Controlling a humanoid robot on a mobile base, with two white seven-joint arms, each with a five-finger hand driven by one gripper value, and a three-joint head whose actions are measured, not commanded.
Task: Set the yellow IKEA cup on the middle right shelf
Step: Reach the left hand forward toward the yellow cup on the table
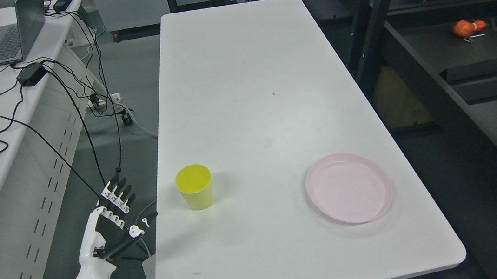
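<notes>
The yellow cup (pixel 194 187) is a smooth, matte, tapered tumbler standing upright and open-mouthed near the left edge of the white table (pixel 242 88), toward its near end. The table top is a plain, flat slab with rounded corners, bare over its whole far half. A shallow, round pink plate (pixel 349 188) with a low raised rim lies flat near the right edge, well apart from the cup, with clear surface between them. The left hand (pixel 110 218), white shells over black jointed fingers, hangs beyond the left edge, beside the cup but not touching it; its fingers are extended and loosely spread, holding nothing. Its forearm is cut off by the bottom of the picture. To the right, a dark metal shelf (pixel 452 41) is only partly in view, its levels hard to tell apart; a small orange object (pixel 465 28) lies on one tier.
</notes>
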